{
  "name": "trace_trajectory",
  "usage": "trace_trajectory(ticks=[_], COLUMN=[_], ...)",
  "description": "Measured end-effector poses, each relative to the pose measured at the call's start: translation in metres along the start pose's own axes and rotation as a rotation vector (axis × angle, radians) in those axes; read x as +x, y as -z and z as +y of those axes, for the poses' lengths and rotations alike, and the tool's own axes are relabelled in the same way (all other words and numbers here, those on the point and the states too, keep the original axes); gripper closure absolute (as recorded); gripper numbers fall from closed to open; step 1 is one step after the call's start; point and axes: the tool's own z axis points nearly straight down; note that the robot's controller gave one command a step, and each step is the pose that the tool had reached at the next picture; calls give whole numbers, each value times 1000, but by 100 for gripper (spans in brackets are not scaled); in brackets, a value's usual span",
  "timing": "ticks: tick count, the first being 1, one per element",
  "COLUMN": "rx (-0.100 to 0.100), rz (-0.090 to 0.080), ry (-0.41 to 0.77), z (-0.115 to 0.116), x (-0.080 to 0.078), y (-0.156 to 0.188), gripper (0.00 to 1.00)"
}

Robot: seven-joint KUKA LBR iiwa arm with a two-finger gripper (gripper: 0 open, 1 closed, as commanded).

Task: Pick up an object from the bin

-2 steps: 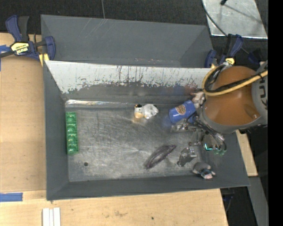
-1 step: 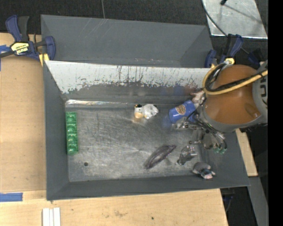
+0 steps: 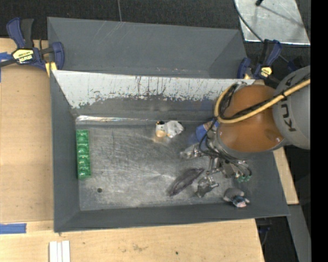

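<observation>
**Claw low over a small heap at the right of the bin**

The claw (image 3: 217, 167) is seen low over the right side of the bin (image 3: 63, 162), under the orange cover (image 3: 246, 124). Whether it is released or clenched cannot be told, and nothing is seen held in it.

Just beside it, a little to the left, a long dark thing (image 3: 185, 182) lies flat on the bin floor. It is judged to be light and maybe bendy, so it would best be taken across its thin middle.

Shiny bits (image 3: 206, 186) lie right next to it. They are likely hard and slippery, and could be nipped by mistake.

A blue thing (image 3: 201, 133) is partly hidden by the cover, nearer the back. A small many-coloured lump (image 3: 236, 200) lies by the front right corner, close to the wall, where little room is left.

A white lump (image 3: 168, 129) lies apart at the middle back. A green strip (image 3: 83, 154) is well apart by the left wall. Neither is in the way.
</observation>
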Motion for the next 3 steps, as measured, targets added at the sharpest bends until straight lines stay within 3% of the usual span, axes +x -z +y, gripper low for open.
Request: trace_trajectory(ticks=[1, 2, 3], rx=[-4, -3, -3], rz=[4, 1, -2], ry=[126, 287, 405], z=[28, 43, 35], x=[6, -1, 1], y=[3, 3, -30], gripper=[0, 0, 0])
